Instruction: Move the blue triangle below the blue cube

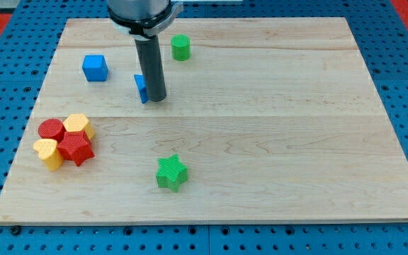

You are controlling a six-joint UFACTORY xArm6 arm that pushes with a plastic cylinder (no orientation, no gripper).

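my tip (156,98): bare rod, grips nothing, touching blue triangular block (141,88) | orientation mostly hidden | blue cube (95,68) toward view's left

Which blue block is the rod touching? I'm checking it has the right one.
The blue triangle, mostly hidden right beside my tip, on its left. The blue cube sits apart, further to the view's left.

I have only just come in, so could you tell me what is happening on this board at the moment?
A robot arm's dark rod is pushing blocks on a wooden board. My tip sits against the right side of the blue triangle, which the rod partly hides. The blue cube lies to the view's left of it, slightly higher, so the triangle is not yet below the cube. Elsewhere sit a green cylinder, a green star and a red-and-yellow cluster.
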